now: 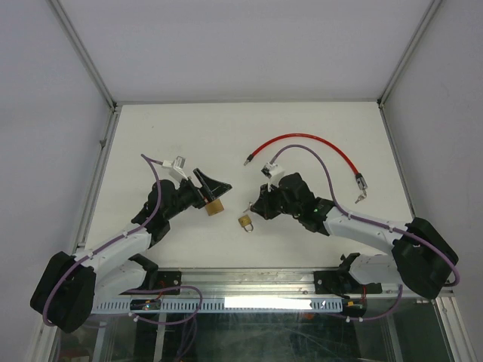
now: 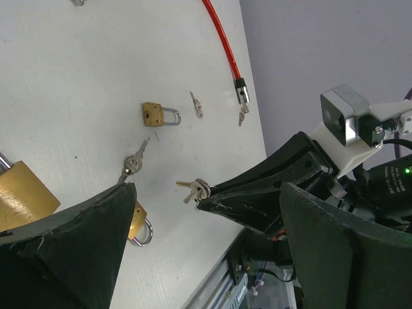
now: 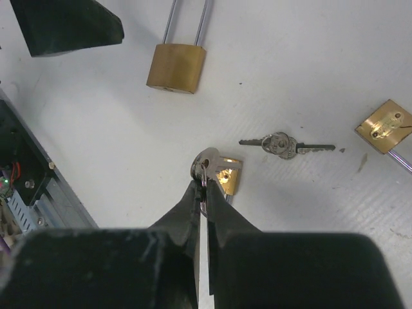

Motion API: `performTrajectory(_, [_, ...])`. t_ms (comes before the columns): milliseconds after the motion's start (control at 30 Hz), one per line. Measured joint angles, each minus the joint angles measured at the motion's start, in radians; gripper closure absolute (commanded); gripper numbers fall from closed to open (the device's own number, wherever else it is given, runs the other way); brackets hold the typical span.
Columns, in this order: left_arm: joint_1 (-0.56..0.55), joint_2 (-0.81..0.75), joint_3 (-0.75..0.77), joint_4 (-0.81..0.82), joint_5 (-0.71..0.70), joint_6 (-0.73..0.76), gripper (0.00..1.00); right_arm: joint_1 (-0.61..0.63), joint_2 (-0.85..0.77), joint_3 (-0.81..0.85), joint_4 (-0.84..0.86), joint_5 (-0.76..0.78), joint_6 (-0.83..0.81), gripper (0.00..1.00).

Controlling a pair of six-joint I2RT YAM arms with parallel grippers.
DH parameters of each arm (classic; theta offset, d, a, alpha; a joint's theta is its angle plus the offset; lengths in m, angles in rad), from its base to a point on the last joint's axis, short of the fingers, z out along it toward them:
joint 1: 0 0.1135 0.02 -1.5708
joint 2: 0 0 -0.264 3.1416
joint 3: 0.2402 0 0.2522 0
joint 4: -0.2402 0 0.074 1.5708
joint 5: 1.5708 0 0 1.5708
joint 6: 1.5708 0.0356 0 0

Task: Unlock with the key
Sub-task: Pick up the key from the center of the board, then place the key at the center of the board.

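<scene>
**Figure: Right tool pinching a key bunch beside a small padlock; left tool spread beside a larger one**

The right tool [image 3: 206, 192] is pressing its two fingers together on a silver key bunch [image 3: 206, 165], pinching it at the ring end. The bunch is being held up just beside a small brass padlock [image 3: 230, 177] that is lying on the white bench [image 1: 226, 128]; whether key and lock are touching cannot be told. The left tool [image 1: 210, 185] is standing spread wide and gripping nothing; it is hovering just beside a long-shackle brass padlock [image 1: 214, 207], which is lying flat on the left arm's side of the small one. A loose pair of keys [image 3: 285, 145] is lying flat near the small padlock, between it and a third brass padlock [image 3: 386, 125] that is showing at the edge of the right wrist view. A red cable [image 1: 302, 140] is arching across the far half of the bench, well apart from both tools; its metal end [image 1: 361, 185] is resting near the bench's right edge. Any lettering stamped on the brass bodies is too small to read.
</scene>
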Motion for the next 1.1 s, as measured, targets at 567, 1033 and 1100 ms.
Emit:
performTrajectory(567, [0.0,-0.02,0.0,-0.078,-0.018,0.035,0.02,0.024,0.098,0.175,-0.466,0.212,0.027,1.0])
performTrajectory(1033, [0.0,-0.084,0.0,-0.196,-0.079,0.095,0.01,0.039,0.305,0.309,-0.653,0.294,0.054,0.58])
performTrajectory(1100, [0.0,-0.084,0.0,-0.203,-0.08,0.1,0.01,0.039,0.305,0.319,-0.663,0.295,0.049,0.58])
